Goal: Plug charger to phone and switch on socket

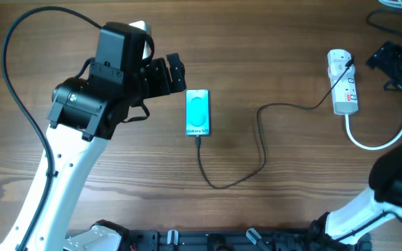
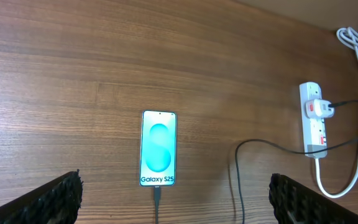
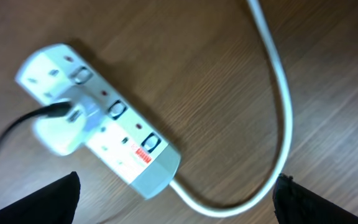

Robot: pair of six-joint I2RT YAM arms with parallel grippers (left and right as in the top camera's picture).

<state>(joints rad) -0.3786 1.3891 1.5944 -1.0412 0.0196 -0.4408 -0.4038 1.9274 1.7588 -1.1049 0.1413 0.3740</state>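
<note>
The phone (image 1: 197,111) lies flat mid-table with a cyan screen reading "Galaxy S25"; it also shows in the left wrist view (image 2: 158,148). The thin black charger cable (image 1: 260,136) curls from the phone's bottom edge, where its plug (image 2: 156,194) sits in the port, to a white adapter in the socket (image 1: 343,89). The socket is a white power strip with a thick white cord, also seen in the right wrist view (image 3: 104,124). My left gripper (image 1: 167,73) is open, left of the phone. My right gripper (image 1: 395,64) is open, right of the socket.
The socket's thick white cord (image 1: 375,143) loops toward the far right corner and shows in the right wrist view (image 3: 278,99). More white cord (image 2: 353,40) lies at the far right. Black robot cables (image 1: 19,104) arc over the left arm. A black rail runs along the front edge (image 1: 208,240).
</note>
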